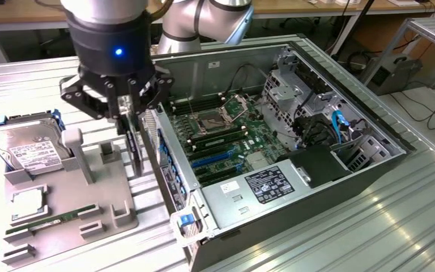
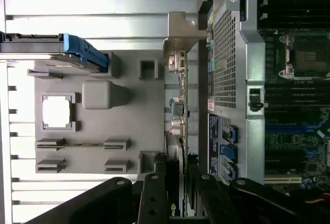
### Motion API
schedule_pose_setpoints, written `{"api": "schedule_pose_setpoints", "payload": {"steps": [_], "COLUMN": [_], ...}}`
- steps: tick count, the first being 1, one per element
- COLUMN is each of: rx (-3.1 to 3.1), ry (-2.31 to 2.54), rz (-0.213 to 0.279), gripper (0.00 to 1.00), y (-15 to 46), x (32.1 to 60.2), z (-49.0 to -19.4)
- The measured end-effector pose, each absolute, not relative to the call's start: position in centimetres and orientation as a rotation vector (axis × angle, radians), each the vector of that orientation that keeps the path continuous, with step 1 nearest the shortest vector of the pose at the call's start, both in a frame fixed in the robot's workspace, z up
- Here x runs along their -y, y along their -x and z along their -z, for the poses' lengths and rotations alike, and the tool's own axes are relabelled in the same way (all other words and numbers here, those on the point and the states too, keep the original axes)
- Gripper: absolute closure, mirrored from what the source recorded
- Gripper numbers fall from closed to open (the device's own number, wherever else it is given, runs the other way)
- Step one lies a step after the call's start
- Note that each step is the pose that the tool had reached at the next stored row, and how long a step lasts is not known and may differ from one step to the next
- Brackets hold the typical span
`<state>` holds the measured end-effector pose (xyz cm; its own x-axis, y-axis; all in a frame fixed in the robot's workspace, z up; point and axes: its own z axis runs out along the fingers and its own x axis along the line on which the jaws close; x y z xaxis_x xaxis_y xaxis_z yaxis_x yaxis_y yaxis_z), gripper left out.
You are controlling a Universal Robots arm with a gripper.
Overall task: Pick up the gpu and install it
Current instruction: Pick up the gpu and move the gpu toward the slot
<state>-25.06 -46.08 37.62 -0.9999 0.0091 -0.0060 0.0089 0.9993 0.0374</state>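
Observation:
My gripper (image 1: 129, 122) is shut on the gpu (image 1: 136, 150), a thin black card that hangs edge-on below the fingers. The card is over the strip between the grey holder tray (image 1: 89, 192) and the rear wall of the open computer case (image 1: 176, 170). In the wrist view the gpu (image 2: 180, 110) runs as a narrow dark edge away from my gripper (image 2: 178, 188), with its silver bracket (image 2: 178, 33) at the far end. The black fingers (image 2: 154, 195) press on both of its faces. Blue expansion slots (image 1: 211, 161) lie on the motherboard inside the case.
On the holder tray sit a silver hard drive (image 1: 29, 150) in a blue frame, a square processor (image 1: 29, 201) and a green memory stick (image 1: 51, 221). Metal drive bays and cables fill the case's end at the exterior view's right. Ribbed aluminium table (image 1: 353, 238) surrounds everything.

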Motion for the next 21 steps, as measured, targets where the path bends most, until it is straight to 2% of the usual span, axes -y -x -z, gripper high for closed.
{"api": "schedule_pose_setpoints", "payload": {"steps": [12,21], "rx": [-3.139,-3.143], "ry": [-0.014,-0.015], "rz": [-0.064,-0.065], "gripper": [0.74,0.74], "y": [19.5,14.4], "x": [47.1,47.1], "z": [-43.4,-43.6]}}
